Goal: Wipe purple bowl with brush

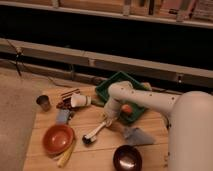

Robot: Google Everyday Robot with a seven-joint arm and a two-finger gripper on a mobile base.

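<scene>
The brush [96, 131] lies slanted on the wooden table [45, 162], its cream handle running up and to the right from the black head [87, 140]. My gripper [108, 120] points down at the handle's upper end and is shut on it. The purple bowl [127, 158] stands dark and glossy at the table's front edge, to the right of and below the brush, apart from both the brush and the gripper. My white arm [150, 102] reaches in from the right over the tray.
An orange bowl [57, 138] sits left of the brush, with a yellow stick [67, 154] beside it. A green tray [119, 81] stands behind the gripper. A white cup [79, 100], a metal cup [43, 102], a blue item [63, 116] and a grey cloth [138, 134] are also there.
</scene>
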